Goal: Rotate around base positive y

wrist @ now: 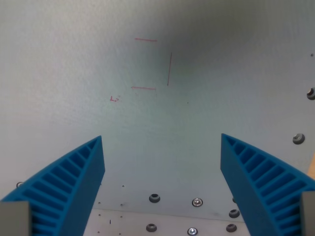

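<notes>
Overhead, the gripper [161, 140] hangs with its two blue ribbed fingers [78, 177] spread wide apart, released and grasping nothing. Between and beyond them lies a pale grey-green surface [64, 59] bearing thin red lines [146, 40] toward its far middle: two short horizontal strokes, one vertical stroke beside them, and a tiny red mark at the wrist view's left. Along the near edge runs a lighter plate with several screws [154, 198], and two more bolts [298, 138] sit near the wrist view's right edge.

Bright blue ribbed pincer [161, 140], pale grey-white counter [236, 73] with thin red lines [146, 40] on it, plus silver screws [197, 202].
</notes>
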`<action>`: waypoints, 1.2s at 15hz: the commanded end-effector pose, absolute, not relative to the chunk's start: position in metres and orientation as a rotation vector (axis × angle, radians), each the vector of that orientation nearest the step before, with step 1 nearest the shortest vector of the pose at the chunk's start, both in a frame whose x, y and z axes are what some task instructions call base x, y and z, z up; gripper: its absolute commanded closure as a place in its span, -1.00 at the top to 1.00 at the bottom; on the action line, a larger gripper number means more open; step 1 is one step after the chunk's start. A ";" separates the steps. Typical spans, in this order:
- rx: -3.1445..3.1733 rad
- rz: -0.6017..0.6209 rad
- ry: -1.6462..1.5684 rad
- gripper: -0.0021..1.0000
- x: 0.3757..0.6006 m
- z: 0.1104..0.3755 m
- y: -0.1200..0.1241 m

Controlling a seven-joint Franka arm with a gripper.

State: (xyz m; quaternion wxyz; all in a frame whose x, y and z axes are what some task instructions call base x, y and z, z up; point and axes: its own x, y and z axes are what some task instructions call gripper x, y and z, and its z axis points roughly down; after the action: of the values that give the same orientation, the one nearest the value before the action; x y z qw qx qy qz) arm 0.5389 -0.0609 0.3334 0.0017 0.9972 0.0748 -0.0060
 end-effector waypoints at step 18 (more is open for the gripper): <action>3.126 -0.343 0.235 1.00 0.539 0.335 -0.061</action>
State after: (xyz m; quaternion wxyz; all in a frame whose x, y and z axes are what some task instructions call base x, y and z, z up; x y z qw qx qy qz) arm 0.5297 -0.0600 0.3280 -0.0022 0.9967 0.0748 -0.0306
